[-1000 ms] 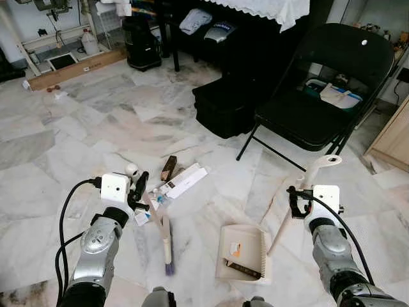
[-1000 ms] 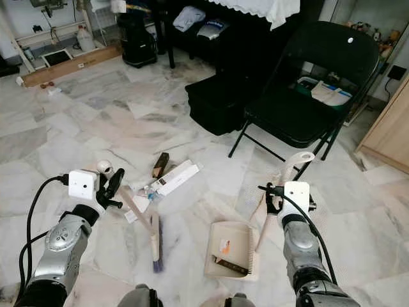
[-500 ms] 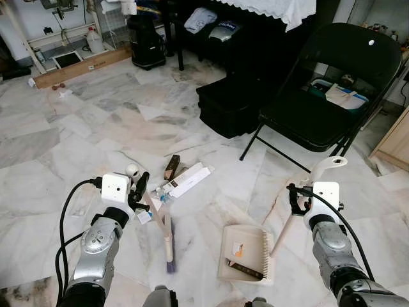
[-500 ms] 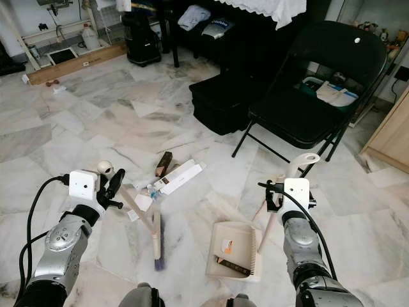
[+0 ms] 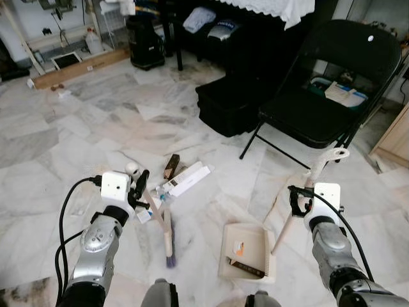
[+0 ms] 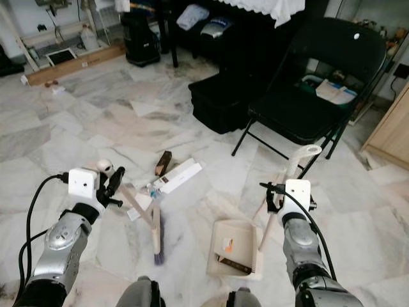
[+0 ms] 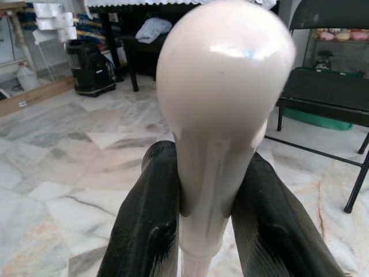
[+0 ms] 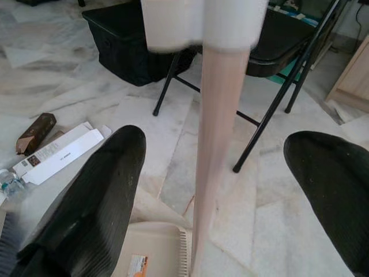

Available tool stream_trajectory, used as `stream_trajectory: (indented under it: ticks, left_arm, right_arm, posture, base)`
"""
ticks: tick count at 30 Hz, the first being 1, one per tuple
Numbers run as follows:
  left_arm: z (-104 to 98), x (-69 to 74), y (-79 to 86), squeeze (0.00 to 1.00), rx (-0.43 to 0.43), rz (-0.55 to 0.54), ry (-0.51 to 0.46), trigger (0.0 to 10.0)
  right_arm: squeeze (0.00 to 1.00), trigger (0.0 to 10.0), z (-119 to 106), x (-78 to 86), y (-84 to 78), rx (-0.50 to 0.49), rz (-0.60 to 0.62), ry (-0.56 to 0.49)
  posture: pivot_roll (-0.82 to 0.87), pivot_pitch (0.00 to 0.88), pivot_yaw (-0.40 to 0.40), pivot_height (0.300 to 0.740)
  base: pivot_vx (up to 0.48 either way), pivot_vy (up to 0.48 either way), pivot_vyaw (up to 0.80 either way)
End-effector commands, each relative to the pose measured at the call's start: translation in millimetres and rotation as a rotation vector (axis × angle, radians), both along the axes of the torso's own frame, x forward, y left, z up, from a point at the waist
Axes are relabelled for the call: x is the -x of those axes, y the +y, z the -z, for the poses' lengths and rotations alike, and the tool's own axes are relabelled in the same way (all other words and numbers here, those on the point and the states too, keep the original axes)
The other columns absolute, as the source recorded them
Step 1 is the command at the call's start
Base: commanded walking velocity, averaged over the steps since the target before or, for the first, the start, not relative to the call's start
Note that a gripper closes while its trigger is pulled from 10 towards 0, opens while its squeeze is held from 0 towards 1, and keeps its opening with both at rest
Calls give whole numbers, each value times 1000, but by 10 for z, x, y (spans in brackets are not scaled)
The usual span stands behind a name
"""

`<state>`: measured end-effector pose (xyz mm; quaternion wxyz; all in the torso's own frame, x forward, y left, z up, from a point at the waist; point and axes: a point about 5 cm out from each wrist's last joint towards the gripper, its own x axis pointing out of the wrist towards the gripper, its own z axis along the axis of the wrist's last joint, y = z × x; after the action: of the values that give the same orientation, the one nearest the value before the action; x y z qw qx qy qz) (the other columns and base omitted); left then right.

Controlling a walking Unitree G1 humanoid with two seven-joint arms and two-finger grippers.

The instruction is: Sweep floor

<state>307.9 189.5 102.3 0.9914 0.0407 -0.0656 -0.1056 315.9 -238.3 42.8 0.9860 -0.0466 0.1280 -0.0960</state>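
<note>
Holding the broom (image 5: 165, 225) near its rounded top, my left gripper (image 5: 142, 187) sits at about eight o'clock in the head views; in the left wrist view both black fingers (image 7: 147, 222) press against the pale handle just under its knob, closed firmly on it. That high grip lets the shaft slant down and to the right so the dark bristles rest on the marble floor (image 5: 83, 134) at six o'clock, below the litter I judge I am meant to gather. That litter lies just beyond the bristles, toward twelve o'clock from them: a long white box (image 5: 186, 180), a small brown box (image 5: 170, 167) and some scraps.

Right of the bristles, at five o'clock, the dustpan (image 5: 248, 251) lies flat on the floor with a dark strip and a small wrapper already in its tray, its mouth toward the broom, I think to catch the sweepings. Its tall handle (image 5: 307, 192) rises toward four o'clock, where my right gripper (image 5: 296, 201) stands around it; the right wrist view shows the fingers (image 8: 86, 202) spread wide with the handle between them, untouched, so nothing is clasped. A black folding chair (image 5: 326, 83) stands at two o'clock.
</note>
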Motion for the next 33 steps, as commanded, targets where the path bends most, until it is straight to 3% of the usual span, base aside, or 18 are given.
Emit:
stream_trajectory:
  ticks: [1, 25, 33]
  left_arm:
    - [120, 45, 50, 0, -15, -12, 64, 10000]
    - [122, 35, 59, 0, -21, -35, 64, 10000]
    - [121, 32, 53, 0, -16, -37, 62, 10000]
  right_arm:
    - [0, 10000, 15, 7, 7, 3, -8, 10]
    - [0, 10000, -9, -13, 54, 18, -62, -7]
    - [0, 10000, 1, -12, 90, 5, -78, -10]
  posture:
    - [64, 105, 52, 645]
    - [58, 104, 46, 645]
    - [55, 107, 43, 645]
  base:
    - [0, 0, 0]
    - [60, 0, 0]
    - [0, 0, 300]
